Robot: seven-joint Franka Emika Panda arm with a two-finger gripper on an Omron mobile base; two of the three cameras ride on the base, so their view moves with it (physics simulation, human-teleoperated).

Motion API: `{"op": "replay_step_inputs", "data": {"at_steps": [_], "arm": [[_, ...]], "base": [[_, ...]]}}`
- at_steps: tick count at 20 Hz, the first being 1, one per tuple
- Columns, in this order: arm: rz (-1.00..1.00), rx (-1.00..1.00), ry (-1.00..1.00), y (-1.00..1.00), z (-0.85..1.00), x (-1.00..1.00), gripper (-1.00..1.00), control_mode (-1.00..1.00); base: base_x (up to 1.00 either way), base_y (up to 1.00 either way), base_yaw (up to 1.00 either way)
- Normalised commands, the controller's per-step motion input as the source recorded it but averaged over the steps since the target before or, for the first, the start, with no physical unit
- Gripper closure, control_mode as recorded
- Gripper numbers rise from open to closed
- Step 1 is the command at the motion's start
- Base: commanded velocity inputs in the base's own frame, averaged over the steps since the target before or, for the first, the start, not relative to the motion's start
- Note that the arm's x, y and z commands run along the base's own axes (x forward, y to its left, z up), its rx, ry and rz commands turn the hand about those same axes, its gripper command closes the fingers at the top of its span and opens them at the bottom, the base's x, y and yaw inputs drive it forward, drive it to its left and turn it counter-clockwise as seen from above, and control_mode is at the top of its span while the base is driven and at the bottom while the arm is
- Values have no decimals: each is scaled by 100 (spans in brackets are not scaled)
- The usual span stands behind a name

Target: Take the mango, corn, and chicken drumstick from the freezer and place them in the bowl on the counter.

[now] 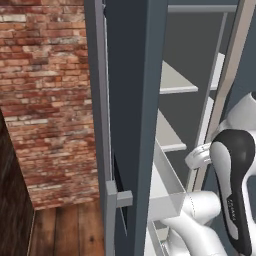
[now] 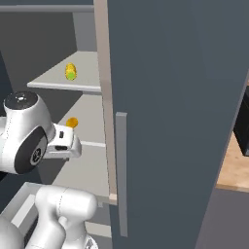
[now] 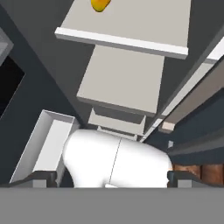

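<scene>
Freezer (image 1: pixel 125 100) stood open, door edge at left in the left base view, light grey shelves (image 1: pixel 175 80) to its right. Arm reached in low between door and shelves. In the right base view the corn (image 2: pixel 71 71) lay on the upper shelf, far left, long axis roughly front-to-back, green end toward the camera. The mango (image 2: pixel 72 122) sat one shelf down, just beyond the wrist, nearer the hand than the corn. In the hand view the gripper (image 3: pixel 112 178) had its fingertips (image 3: pixel 43 177) spread wide, nothing between them. The mango showed at the top edge there, so it lay ahead and above along the hand's line. Likely next target: mango. Drumstick and bowl not spotted.
</scene>
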Motion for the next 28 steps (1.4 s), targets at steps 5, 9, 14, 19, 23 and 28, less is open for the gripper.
{"op": "replay_step_inputs", "data": {"at_steps": [5,9,14,19,23,28], "arm": [[12,7,-21,3,-1,38,-100,-100],[8,7,-9,16,-2,43,-100,-100],[4,2,0,27,0,47,-100,-100],[4,0,-1,19,-5,53,-100,-100],[5,0,-1,17,-9,61,-100,-100],[7,0,0,18,-21,62,-100,-100]], "base": [[0,0,0],[0,0,0],[0,0,0],[0,0,0],[0,0,0],[0,0,0]]}}
